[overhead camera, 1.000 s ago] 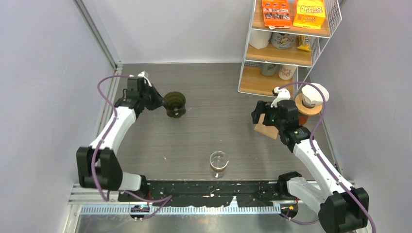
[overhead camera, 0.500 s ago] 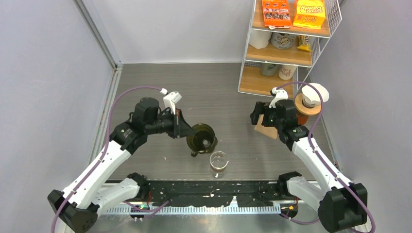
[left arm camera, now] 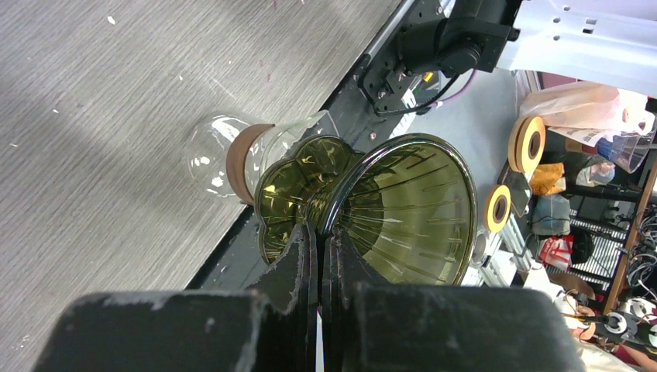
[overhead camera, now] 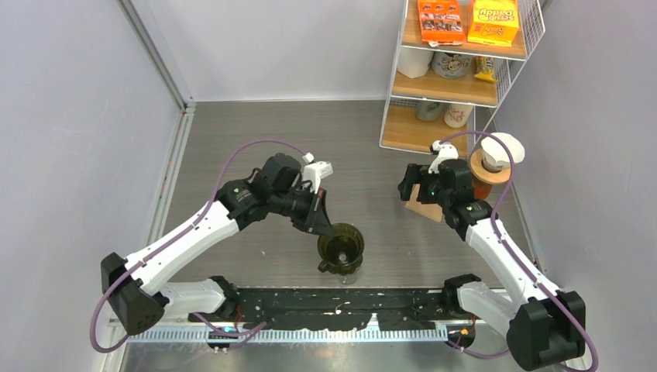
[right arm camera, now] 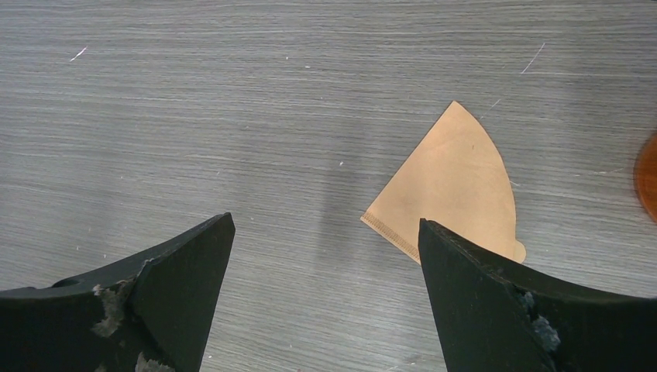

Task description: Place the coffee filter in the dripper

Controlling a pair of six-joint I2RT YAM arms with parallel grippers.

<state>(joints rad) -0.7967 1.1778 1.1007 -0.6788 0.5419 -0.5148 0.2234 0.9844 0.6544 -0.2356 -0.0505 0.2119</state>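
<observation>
My left gripper [overhead camera: 322,225] [left arm camera: 320,232] is shut on the rim of the green glass dripper [overhead camera: 341,246] [left arm camera: 403,205], holding it tilted just over the mouth of a glass carafe [left arm camera: 221,151] with a brown collar, near the table's front edge. The brown paper coffee filter [overhead camera: 424,208] [right arm camera: 457,186] lies flat on the table at the right. Above it hovers my right gripper [overhead camera: 406,188] [right arm camera: 325,223], open and empty, the filter showing ahead of its right finger [right arm camera: 496,287].
A wire rack with wooden shelves [overhead camera: 457,85] holding boxes and cups stands at the back right. An orange canister with a white lid [overhead camera: 493,164] sits just right of the right arm. Grey walls close in on both sides.
The left arm has carried the dripper from the far left of the table to the near centre, over the carafe. The right arm has hardly moved.
</observation>
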